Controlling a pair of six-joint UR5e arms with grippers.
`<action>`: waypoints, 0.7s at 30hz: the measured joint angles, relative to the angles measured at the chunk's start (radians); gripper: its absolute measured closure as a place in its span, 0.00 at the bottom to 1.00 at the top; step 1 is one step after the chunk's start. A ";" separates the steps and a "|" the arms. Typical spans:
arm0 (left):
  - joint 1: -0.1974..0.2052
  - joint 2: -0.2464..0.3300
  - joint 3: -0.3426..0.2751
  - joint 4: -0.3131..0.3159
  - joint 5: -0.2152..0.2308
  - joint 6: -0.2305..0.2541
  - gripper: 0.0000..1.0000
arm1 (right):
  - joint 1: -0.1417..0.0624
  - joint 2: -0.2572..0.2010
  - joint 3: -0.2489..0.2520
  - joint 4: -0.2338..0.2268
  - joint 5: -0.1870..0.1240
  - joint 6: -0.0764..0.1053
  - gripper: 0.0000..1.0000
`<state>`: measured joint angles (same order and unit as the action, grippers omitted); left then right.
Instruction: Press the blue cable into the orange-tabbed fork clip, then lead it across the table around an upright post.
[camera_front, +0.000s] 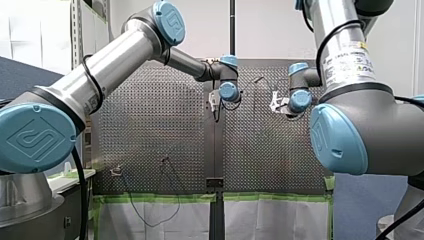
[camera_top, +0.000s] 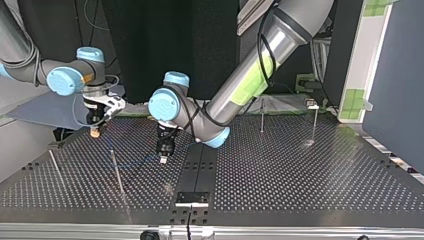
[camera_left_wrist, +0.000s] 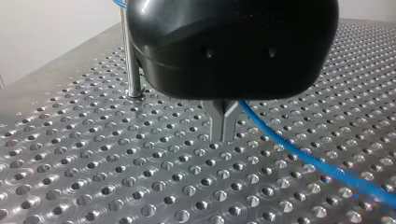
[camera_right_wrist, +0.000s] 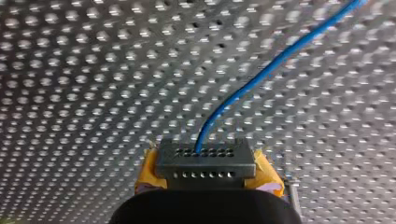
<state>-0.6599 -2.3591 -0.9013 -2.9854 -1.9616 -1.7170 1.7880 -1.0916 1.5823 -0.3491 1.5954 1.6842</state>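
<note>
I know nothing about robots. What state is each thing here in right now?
Blue cable: held by both grippers, running loose between them.
Left gripper: metal fingers shut on the cable.
Right gripper: yellow pads shut on the cable.
Post: standing upright.

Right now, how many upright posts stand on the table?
4, by the top view: one post at the left edge, one just right of it, one right of centre at the back, one further right. The arms may hide more.
</note>
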 joint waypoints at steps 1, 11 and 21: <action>0.000 0.000 0.000 0.000 -0.001 0.000 1.00 | 0.000 0.008 0.001 -0.004 0.001 -0.002 1.00; 0.000 0.000 0.000 -0.004 -0.008 0.004 1.00 | 0.001 0.065 0.004 -0.033 0.003 -0.018 1.00; -0.001 0.000 0.000 -0.007 -0.014 0.008 1.00 | 0.001 0.083 0.005 -0.059 0.002 -0.022 1.00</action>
<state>-0.6605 -2.3587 -0.9016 -2.9919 -1.9756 -1.7092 1.7892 -1.0085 1.5870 -0.4077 1.5974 1.6624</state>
